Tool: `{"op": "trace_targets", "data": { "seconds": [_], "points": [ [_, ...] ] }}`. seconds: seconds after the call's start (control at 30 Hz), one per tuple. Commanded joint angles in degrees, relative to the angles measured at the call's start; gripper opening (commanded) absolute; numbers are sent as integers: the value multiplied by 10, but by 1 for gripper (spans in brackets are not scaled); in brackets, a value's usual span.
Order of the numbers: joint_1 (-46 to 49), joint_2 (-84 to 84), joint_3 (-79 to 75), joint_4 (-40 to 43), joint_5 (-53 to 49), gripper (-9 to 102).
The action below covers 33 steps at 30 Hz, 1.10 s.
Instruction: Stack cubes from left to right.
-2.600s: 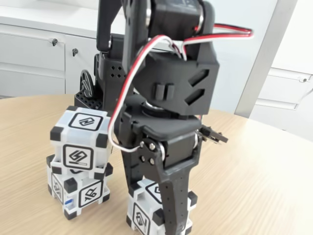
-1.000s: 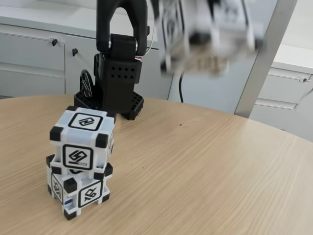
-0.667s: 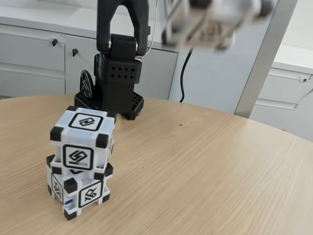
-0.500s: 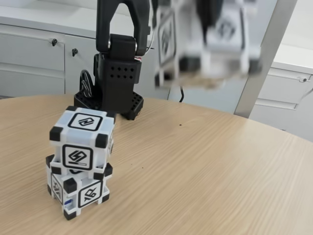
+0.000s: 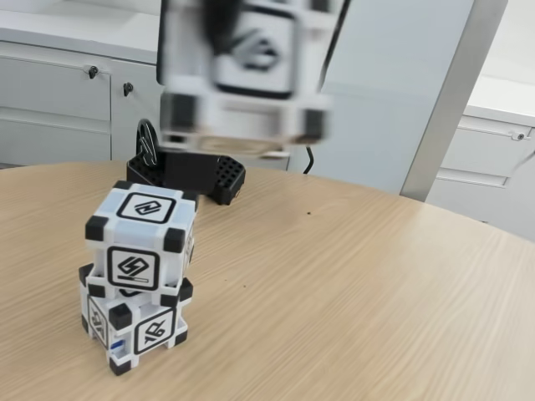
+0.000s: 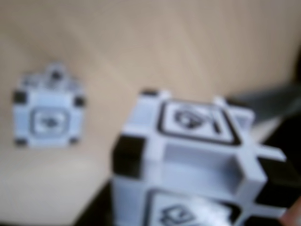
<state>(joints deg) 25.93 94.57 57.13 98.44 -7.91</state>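
Two white cubes with black corners stand stacked at the table's front left in the fixed view, the upper cube (image 5: 139, 237) sitting slightly askew on the lower cube (image 5: 136, 327). A third cube (image 5: 242, 73) hangs blurred in the air, above and a little right of the stack. My gripper (image 6: 197, 207) is shut on this cube (image 6: 197, 155), which looms close in the wrist view. The fingers are mostly hidden by it. The stack (image 6: 47, 110) appears from above at the left of the wrist view, blurred.
The arm's black base (image 5: 188, 174) stands on the round wooden table (image 5: 359, 292) just behind the stack. Grey cabinets (image 5: 58, 92) and a slanted metal post (image 5: 451, 92) lie beyond the table's far edge.
The gripper took the third cube off the table at the front and lifted it high. In the last half second it swung left with the cube, toward the space above the stack.
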Motion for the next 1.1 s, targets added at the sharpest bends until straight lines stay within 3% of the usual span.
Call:
{"op": "trace_targets", "data": {
  "seconds": [0.0,0.2,0.67,1.07],
  "points": [
    [36,1,-23,5,-15,17],
    [97,11,-22,7,-26,17],
    [98,12,130,6,-100,17],
    [99,98,136,8,-91,16]
  ]
}}
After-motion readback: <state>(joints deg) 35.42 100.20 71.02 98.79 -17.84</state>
